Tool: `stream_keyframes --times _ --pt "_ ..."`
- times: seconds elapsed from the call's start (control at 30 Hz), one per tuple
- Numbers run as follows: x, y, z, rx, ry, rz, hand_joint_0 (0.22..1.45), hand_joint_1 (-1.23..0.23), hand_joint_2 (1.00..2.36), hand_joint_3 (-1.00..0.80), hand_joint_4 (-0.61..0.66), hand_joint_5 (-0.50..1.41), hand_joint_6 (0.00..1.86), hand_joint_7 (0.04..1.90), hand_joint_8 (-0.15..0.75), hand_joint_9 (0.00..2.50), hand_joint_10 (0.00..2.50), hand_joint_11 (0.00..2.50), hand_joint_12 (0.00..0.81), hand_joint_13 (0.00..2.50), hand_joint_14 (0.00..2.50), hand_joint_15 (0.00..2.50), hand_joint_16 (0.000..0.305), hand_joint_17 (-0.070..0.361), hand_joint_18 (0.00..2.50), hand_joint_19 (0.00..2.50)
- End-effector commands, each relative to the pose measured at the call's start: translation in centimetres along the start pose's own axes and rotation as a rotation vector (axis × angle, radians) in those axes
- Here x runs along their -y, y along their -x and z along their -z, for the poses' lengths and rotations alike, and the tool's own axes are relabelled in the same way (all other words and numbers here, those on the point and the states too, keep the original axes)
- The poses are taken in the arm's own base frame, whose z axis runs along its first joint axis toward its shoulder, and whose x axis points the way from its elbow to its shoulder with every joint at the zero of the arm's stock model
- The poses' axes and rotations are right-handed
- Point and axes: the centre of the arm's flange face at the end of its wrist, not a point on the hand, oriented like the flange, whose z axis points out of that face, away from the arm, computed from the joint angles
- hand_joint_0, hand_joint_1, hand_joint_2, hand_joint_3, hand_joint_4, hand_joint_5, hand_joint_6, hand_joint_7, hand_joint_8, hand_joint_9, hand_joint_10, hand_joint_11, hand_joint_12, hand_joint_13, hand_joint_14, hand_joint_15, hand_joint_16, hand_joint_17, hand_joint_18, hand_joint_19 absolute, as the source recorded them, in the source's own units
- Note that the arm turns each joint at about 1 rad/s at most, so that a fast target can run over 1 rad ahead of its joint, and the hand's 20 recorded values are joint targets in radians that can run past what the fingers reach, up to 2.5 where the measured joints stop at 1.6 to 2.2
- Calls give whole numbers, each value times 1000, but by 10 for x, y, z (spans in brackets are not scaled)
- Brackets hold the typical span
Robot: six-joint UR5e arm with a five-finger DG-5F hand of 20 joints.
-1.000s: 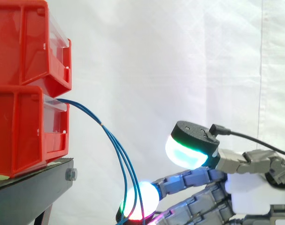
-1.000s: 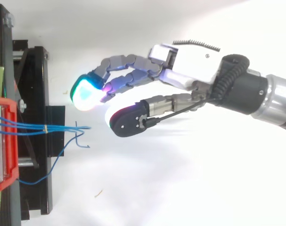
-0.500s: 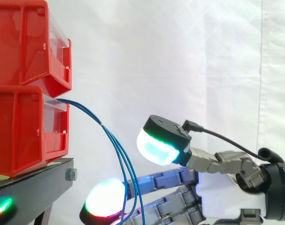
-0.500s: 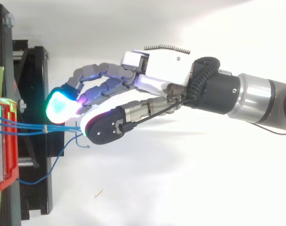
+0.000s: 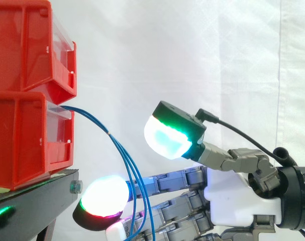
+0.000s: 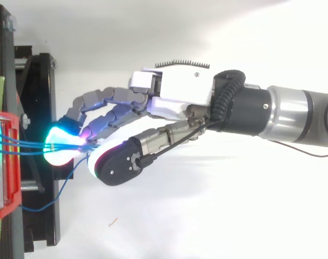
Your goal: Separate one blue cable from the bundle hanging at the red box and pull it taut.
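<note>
I saw the hand (image 6: 180,100) spread wide, thumb well apart from the fingers (image 5: 104,201), gripping nothing. The blue cables (image 5: 109,133) drooped from the lower red box (image 5: 21,140) toward five o'clock, crossing the fingers beside one glowing pad.

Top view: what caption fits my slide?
Robot hand reaches among thin blue cables hanging from a red plastic box.

Arm (image 6: 299,116): enters from right, level | hand (image 6: 180,97): extended left, palm sideways | fingers (image 5: 157,183): partly bent | thumb (image 5: 170,135): raised above fingertips, apart.
</note>
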Motion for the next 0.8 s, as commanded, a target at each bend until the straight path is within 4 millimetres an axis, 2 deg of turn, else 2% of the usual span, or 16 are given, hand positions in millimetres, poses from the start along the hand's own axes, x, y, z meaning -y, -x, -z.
stream_keyframes --times 0.0,0.37,0.77 --pt "-1 -1 -1 -26 9 -22 547 -630 1000 -499 218 -201 503 861 270 619 14 435 359 573 12 336 45 100 494 434" --pt "-7 -5 -7 -85 66 -82 566 -633 1005 -443 222 -196 503 875 266 625 14 421 357 588 14 348 44 98 502 441" --pt "-10 11 -8 -77 75 -87 575 -618 1005 -440 227 -191 503 887 262 632 14 430 358 596 12 347 43 97 507 452"
